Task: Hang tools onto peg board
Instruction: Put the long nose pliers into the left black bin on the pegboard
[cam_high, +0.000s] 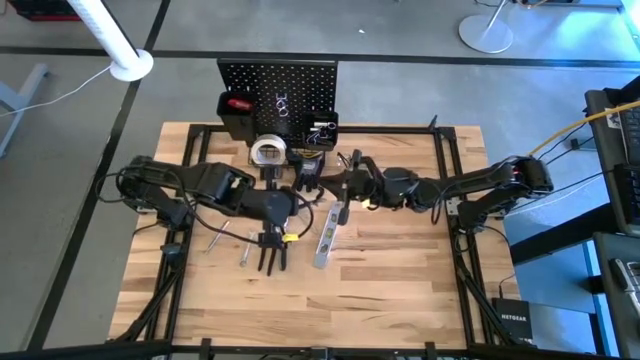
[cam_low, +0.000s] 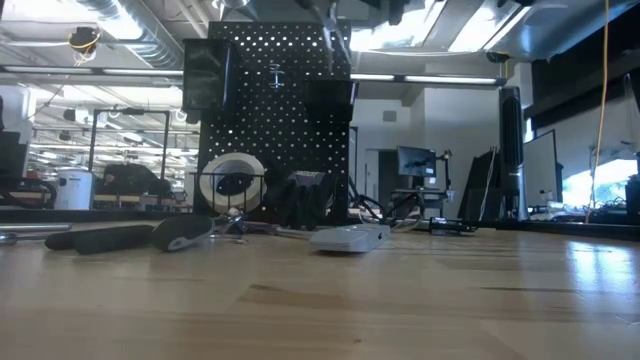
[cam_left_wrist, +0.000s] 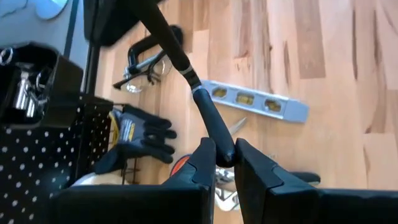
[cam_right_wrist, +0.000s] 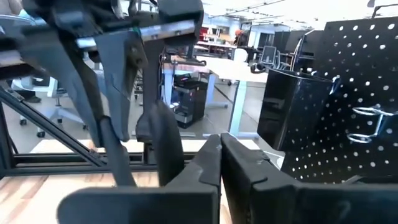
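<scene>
Left wrist view: my left gripper (cam_left_wrist: 225, 163) is clamped on a slim black tool handle (cam_left_wrist: 208, 115), which slants away from the fingertips over the wooden table (cam_left_wrist: 336, 56). Beyond it lies the silver level bar (cam_left_wrist: 255, 101), flat on the boards, with the black C-clamp (cam_left_wrist: 146, 53) farther off. A pair of black gloves (cam_left_wrist: 140, 138) sits just beside the foot of the peg board (cam_left_wrist: 37, 165).

Right wrist view: my right gripper (cam_right_wrist: 221, 152) has its fingers pressed together with nothing visible between them. It is raised, facing the peg board (cam_right_wrist: 354, 99) and a black bin (cam_right_wrist: 292, 112) mounted on it.

High view: both grippers meet near the table's middle, in front of the peg board (cam_high: 277, 85), left gripper (cam_high: 285, 205) and right gripper (cam_high: 350, 185) close together. The pale tape roll (cam_high: 268, 152) rests at the board's foot. The level bar (cam_high: 328, 238) lies toward the near side, with small tools (cam_high: 270, 250) beside it.
</scene>
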